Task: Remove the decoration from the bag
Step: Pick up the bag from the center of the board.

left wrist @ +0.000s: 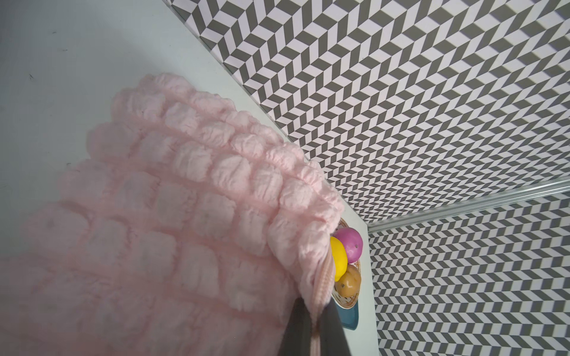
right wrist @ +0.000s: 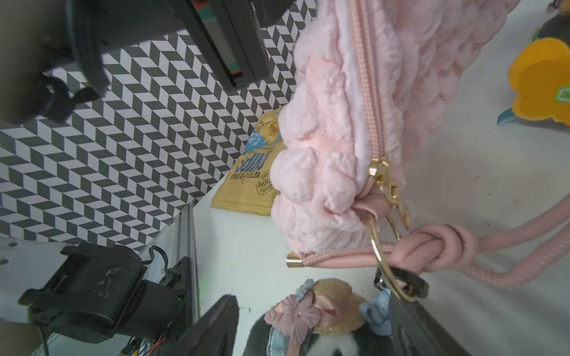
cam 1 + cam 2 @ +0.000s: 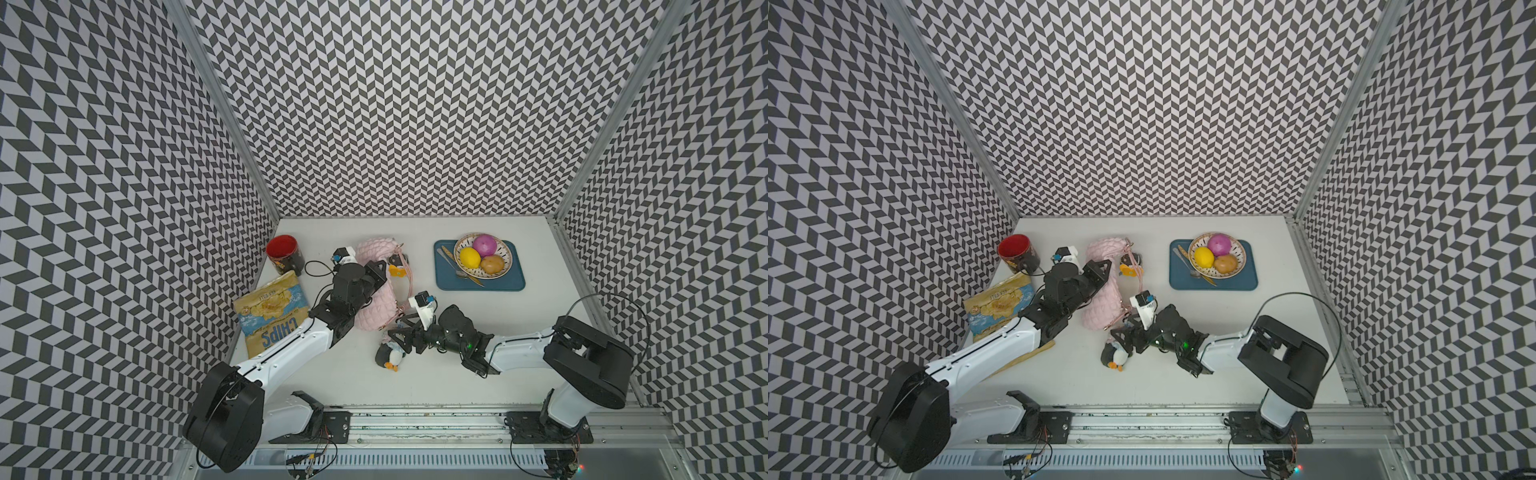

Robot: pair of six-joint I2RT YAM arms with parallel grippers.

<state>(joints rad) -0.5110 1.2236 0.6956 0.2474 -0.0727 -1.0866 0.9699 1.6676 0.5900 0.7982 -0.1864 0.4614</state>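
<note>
Working down from the table (image 3: 457, 374), we locate the bag (image 3: 376, 311) held up above it left of centre, in both top views. The left gripper (image 1: 314, 308) is clamped narrow on the bag's zipper seam. The right gripper (image 2: 311, 305) stands wide, its jaws on either side of the penguin decoration (image 3: 388, 355), which lies just beside the bag's near end. A gold ring (image 2: 379, 255) hangs at that end.

Pale-pink bag (image 3: 375, 319); yellow-blue chips packet (image 3: 272, 313); dark-blue tray (image 3: 512, 279); black-white chevron walls (image 3: 415, 104); white table (image 3: 457, 357).
</note>
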